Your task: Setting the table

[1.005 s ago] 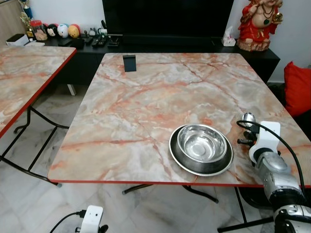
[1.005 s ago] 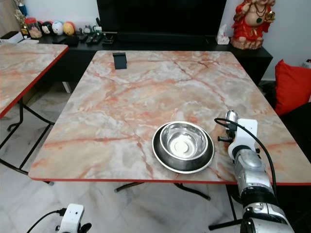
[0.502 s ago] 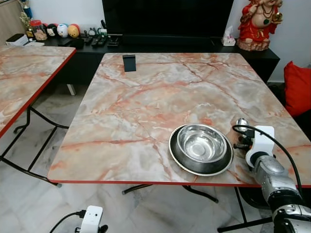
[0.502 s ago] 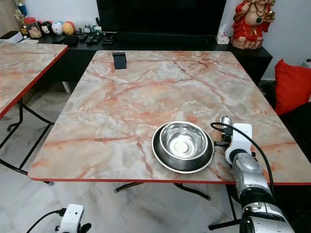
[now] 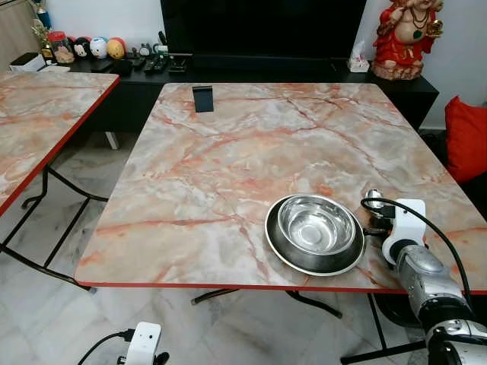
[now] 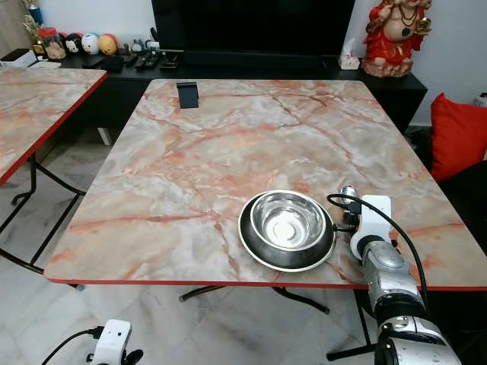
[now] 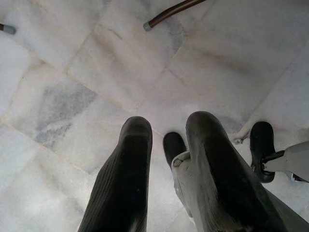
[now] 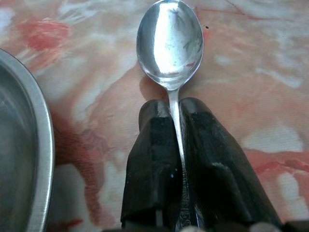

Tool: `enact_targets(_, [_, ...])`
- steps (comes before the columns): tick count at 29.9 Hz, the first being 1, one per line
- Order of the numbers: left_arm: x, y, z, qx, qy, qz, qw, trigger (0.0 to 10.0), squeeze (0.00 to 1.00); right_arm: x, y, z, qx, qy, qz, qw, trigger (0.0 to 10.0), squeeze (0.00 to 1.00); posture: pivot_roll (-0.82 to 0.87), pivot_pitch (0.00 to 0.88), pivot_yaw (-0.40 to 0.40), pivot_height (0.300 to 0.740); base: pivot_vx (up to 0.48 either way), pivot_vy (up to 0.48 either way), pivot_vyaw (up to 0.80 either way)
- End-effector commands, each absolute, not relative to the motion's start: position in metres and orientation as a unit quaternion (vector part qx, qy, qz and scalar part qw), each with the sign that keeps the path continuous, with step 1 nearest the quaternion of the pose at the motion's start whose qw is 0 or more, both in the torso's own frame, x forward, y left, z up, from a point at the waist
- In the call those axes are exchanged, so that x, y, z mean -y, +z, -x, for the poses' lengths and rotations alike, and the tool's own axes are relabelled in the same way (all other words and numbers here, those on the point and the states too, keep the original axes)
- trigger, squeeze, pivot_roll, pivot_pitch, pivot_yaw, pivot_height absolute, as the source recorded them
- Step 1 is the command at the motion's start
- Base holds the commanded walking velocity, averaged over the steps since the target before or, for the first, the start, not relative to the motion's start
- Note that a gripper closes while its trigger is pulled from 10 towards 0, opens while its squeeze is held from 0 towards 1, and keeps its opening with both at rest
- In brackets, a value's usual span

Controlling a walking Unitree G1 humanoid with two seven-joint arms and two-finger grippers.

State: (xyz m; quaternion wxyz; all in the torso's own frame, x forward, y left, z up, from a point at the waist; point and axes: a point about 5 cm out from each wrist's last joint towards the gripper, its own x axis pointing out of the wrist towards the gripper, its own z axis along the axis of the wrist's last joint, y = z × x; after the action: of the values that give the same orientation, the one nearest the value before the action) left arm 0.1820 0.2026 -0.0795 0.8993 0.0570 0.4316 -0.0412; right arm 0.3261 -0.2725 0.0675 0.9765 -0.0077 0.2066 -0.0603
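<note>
A big marble table (image 5: pixel 251 152) with a red edge stands in front of the robot. Near its front right corner sits a shiny metal bowl (image 5: pixel 316 226) inside a round metal plate (image 5: pixel 283 252).

Just to the right of the plate, the right hand (image 8: pixel 175 116) is low over the table. Its two black fingers (image 8: pixel 152 145) are squeezed tight on the thin handle of a silver spoon (image 8: pixel 170 43). The round end of the spoon sticks out past the fingertips and points to the far side of the table. The spoon is beside the plate and does not touch it. You cannot tell if the spoon rests on the table or hangs just above it.

The left hand (image 7: pixel 166 133) hangs high over the white tile floor (image 7: pixel 72 63). Its fingers are apart and hold nothing.

A small dark stand (image 5: pixel 202 99) is at the far left corner of the table. A second marble table (image 5: pixel 38 122) is off to the left. A red and gold statue (image 5: pixel 405 34) sits on the dark shelf behind, at the right.
</note>
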Motion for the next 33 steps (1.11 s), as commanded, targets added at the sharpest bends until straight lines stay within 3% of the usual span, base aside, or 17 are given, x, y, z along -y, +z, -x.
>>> enact_targets(1, [-0.2045, -0.0815, -0.1783, -0.444, -0.045, -0.064, 0.893, 10.0, 0.0, 0.2686, 0.0652, -0.327, -0.216, -0.055, 0.004, 0.975, 10.0, 0.0, 0.01, 0.0, -0.006, 0.74, 0.0, 0.0, 0.0])
enact_targets(28, [-0.202, -0.0812, -0.1801, -0.444, -0.049, -0.066, 0.892, 10.0, 0.0, 0.2673, 0.0557, -0.3227, -0.242, -0.056, 0.007, 0.969, 10.0, 0.0, 0.02, 0.0, -0.007, 0.74, 0.0, 0.0, 0.0])
enact_targets(33, [-0.2029, -0.0815, -0.1791, -0.445, -0.049, -0.067, 0.892, 10.0, 0.0, 0.2681, 0.0556, -0.3223, -0.242, -0.057, 0.009, 0.969, 10.0, 0.15, 0.02, 0.0, -0.006, 0.74, 0.0, 0.0, 0.0])
